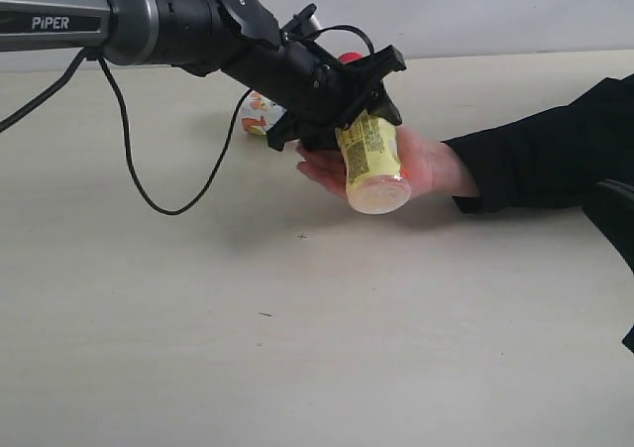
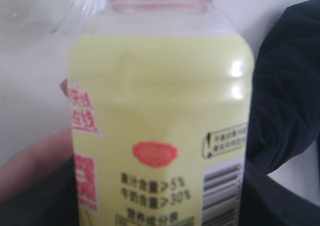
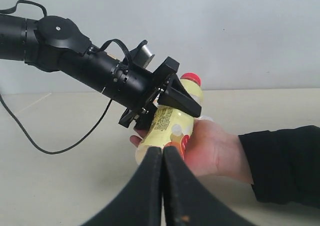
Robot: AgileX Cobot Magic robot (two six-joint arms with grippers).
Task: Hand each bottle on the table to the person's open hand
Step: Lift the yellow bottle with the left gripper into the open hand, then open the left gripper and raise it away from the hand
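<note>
Left arm, reaching in from the left of the exterior view: the left gripper (image 1: 349,125) is clamped across the yellow bottle (image 1: 371,165), one finger on each side of the body near the upper half. The bottle is tilted, with its red cap (image 3: 191,78) up and away from the exterior camera and its base towards it.

The bottle lies over the person's hand (image 1: 421,165), which is palm up just above the table (image 1: 297,348). The base end looks to be resting on the palm, though we cannot confirm contact. A black sleeve (image 1: 555,155) runs off to the right.

In the left wrist view the yellow bottle fills the frame, with barcode and printed label facing the camera.

The right gripper (image 3: 163,186) has its fingers pressed together with nothing between them, and it is held apart from the bottle.

A white bottle (image 1: 256,112) with orange and green print lies on the table behind the left arm, partly hidden. A black cable (image 1: 149,184) hangs from that arm.
</note>
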